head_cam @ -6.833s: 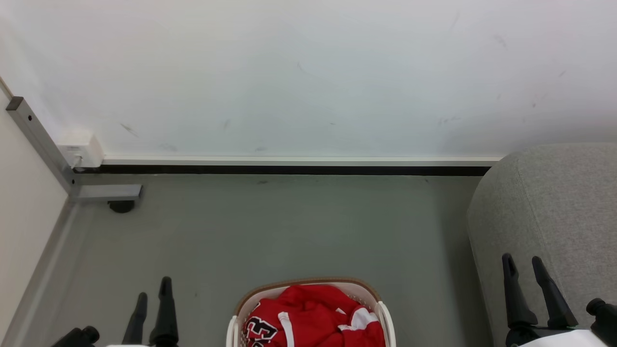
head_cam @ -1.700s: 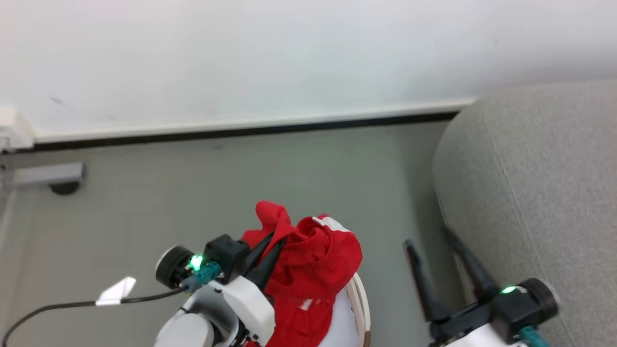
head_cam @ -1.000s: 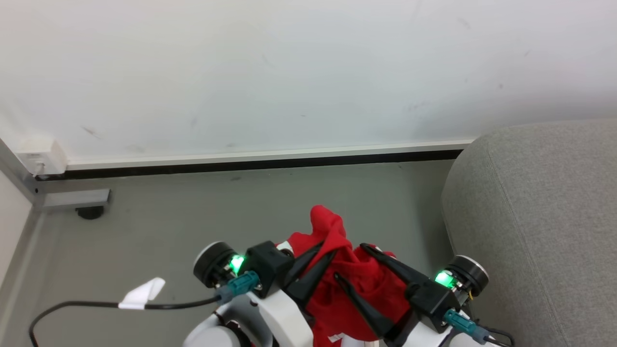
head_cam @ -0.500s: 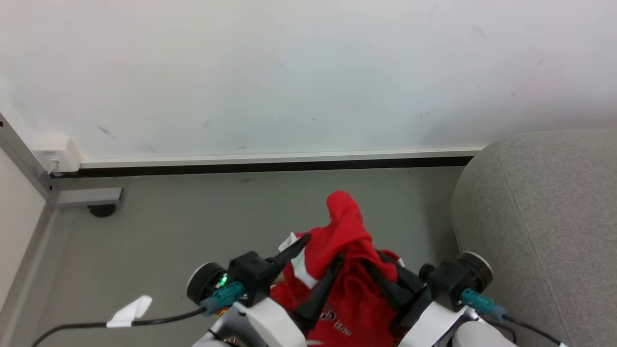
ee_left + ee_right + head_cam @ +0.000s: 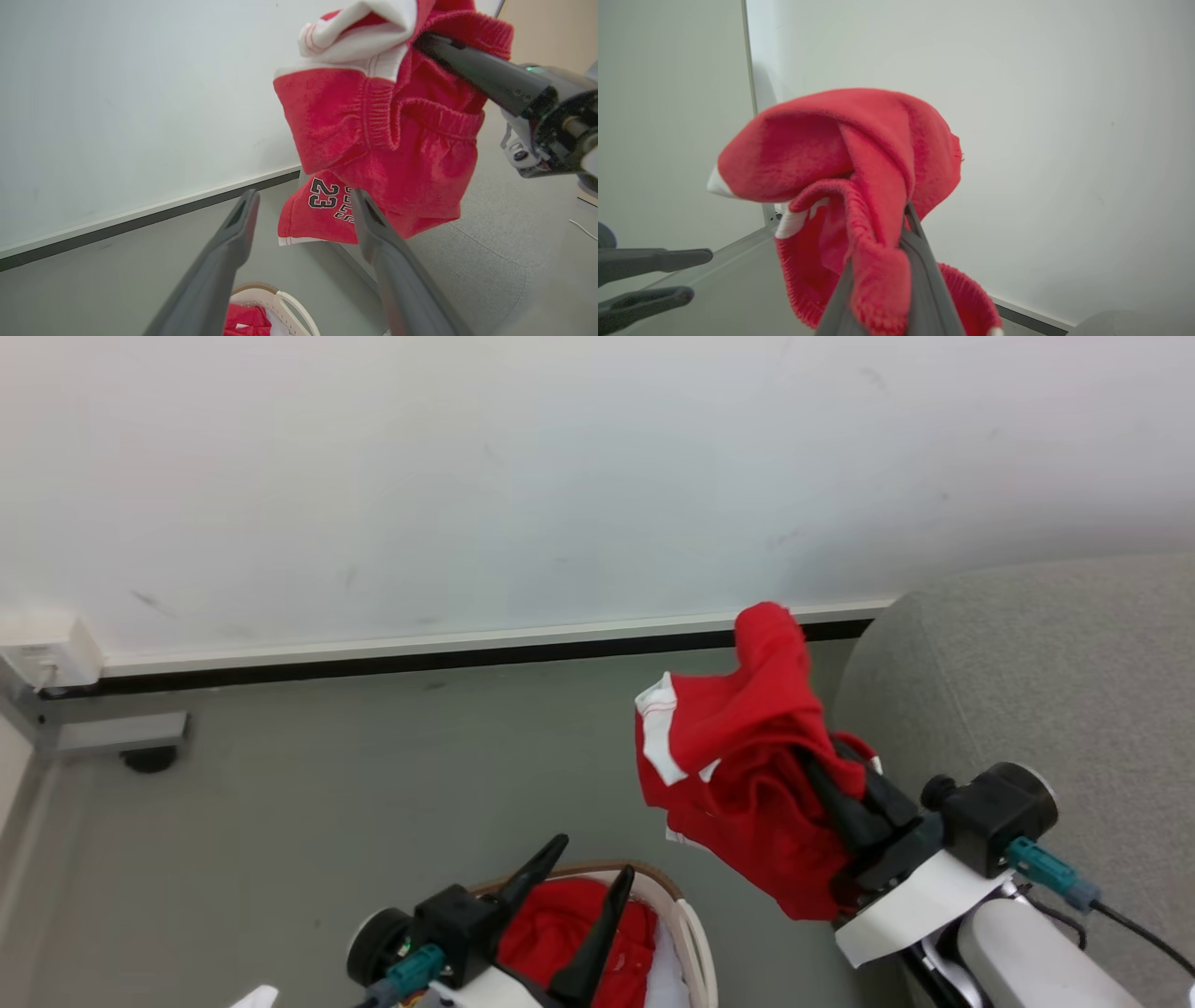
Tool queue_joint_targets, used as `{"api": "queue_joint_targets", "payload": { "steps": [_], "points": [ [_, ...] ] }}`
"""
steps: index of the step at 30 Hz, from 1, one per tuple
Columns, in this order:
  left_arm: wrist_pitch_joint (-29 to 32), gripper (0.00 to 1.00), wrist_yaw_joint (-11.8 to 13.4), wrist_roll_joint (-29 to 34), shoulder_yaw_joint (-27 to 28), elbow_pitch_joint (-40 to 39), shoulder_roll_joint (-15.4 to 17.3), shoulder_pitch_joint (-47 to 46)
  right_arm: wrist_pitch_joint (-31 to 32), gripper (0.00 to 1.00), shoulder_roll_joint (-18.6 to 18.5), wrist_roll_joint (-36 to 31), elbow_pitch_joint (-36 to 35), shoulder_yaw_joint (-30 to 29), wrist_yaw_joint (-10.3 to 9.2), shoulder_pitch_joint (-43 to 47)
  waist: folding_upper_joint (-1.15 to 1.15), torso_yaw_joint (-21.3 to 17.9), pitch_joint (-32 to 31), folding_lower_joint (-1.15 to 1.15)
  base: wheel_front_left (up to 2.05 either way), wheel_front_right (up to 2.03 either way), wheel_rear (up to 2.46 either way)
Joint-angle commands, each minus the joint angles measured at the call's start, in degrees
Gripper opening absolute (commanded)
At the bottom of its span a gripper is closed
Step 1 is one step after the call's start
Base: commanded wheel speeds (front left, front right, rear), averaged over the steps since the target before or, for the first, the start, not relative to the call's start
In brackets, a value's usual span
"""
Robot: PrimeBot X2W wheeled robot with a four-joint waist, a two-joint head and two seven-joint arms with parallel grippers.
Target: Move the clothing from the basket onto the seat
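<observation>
While the right gripper's (image 5: 826, 784) jaws pinch shut on the red shorts (image 5: 738, 747), lifted at centre-right of the head view just beside the grey seat (image 5: 1027, 672), the left gripper (image 5: 594, 855) gapes empty at bottom centre over the white basket (image 5: 689, 924), where more red clothing (image 5: 569, 933) lies. Half a second earlier both grippers were in the bundle.

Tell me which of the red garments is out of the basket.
The red shorts numbered 23, clamped in the right gripper and held in the air near the seat. The other red garment lies in the basket.
</observation>
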Motion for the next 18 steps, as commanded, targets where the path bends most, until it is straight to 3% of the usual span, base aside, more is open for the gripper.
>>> {"api": "queue_joint_targets", "payload": {
  "steps": [1,10,18],
  "points": [
    [-1.0,1.00,-0.2,0.6,-0.3,0.8,-0.3,0.6,-0.1,0.00,-0.7,-0.7,-0.8,-1.2,-0.14,-0.2,0.00,-1.3,0.5,0.00,0.00,0.00,0.00],
    [-2.7,1.00,-1.0,1.3,-3.1,2.3,-1.7,-1.3,-0.1,0.00,-2.3,-1.8,-4.0,-5.3,-0.14,1.2,0.00,-8.0,2.9,0.00,0.00,0.00,0.00],
    [-2.4,1.00,-2.0,1.9,-6.0,1.7,-1.7,-2.6,-0.1,0.00,-2.3,-2.6,-6.2,-7.6,-0.14,2.9,0.00,-16.3,6.0,0.00,0.00,0.00,0.00]
  ]
}}
